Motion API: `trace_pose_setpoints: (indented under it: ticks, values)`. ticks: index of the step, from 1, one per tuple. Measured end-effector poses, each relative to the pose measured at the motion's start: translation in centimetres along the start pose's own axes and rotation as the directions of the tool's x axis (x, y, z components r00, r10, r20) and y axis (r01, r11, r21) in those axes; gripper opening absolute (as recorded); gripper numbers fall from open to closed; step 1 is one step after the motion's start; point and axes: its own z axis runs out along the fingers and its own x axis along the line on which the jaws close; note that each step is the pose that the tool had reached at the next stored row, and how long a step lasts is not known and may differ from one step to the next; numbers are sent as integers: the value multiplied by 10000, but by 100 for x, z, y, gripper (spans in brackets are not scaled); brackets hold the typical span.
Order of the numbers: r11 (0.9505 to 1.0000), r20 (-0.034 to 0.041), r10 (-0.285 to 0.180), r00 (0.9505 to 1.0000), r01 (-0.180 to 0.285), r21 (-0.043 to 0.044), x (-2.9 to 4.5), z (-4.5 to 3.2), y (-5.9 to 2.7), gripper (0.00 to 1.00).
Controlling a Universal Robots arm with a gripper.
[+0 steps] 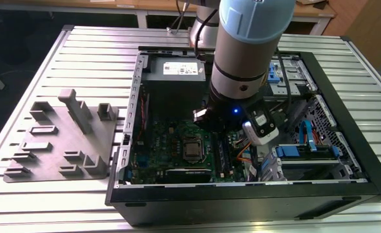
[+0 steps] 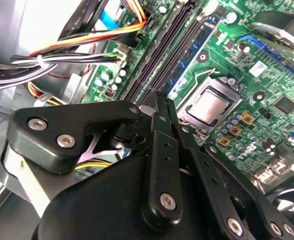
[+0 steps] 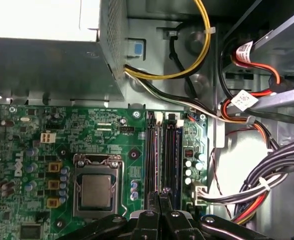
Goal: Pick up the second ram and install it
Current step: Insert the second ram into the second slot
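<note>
Black gripper (image 2: 160, 100): jaws pressed together, nothing between. Second ram, thin blue-green memory stick (image 2: 189, 62), upright in black motherboard slot (image 2: 159, 50). Long axis 12-to-6 in exterior view. Jaws at its 12 o'clock end.

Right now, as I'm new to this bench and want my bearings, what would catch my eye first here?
The big grey arm plunging into the open computer case on the slatted table. Inside, the green motherboard with its silver processor beside the long memory slots; the grey fixture plate lies at the exterior view's left.
</note>
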Motion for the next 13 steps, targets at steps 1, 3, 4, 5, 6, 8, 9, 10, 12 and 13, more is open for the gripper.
trace_pose_setpoints:
  ticks: [1,3,4,5,6,8,9,10,12,13]
  values:
    - [10000,1,1,10000,-1,-22,0,7,-1,8]
    - [10000,1,1,10000,-1,-32,1,24,-9,8]
    - [10000,1,1,10000,-1,-33,1,32,-16,8]
    - [10000,0,1,10000,-1,-33,2,37,-22,8]
    - [10000,0,1,10000,-1,-32,2,42,-28,8]
    - [10000,1,2,10000,-2,-35,2,51,-32,8]
    - [10000,0,1,10000,-1,-32,2,52,-33,8]
    - [10000,0,0,10000,0,-31,2,54,-33,8]
    - [10000,0,-7,10000,7,-36,1,56,-34,8]
    - [10000,0,-11,10000,11,-43,1,57,-33,8]
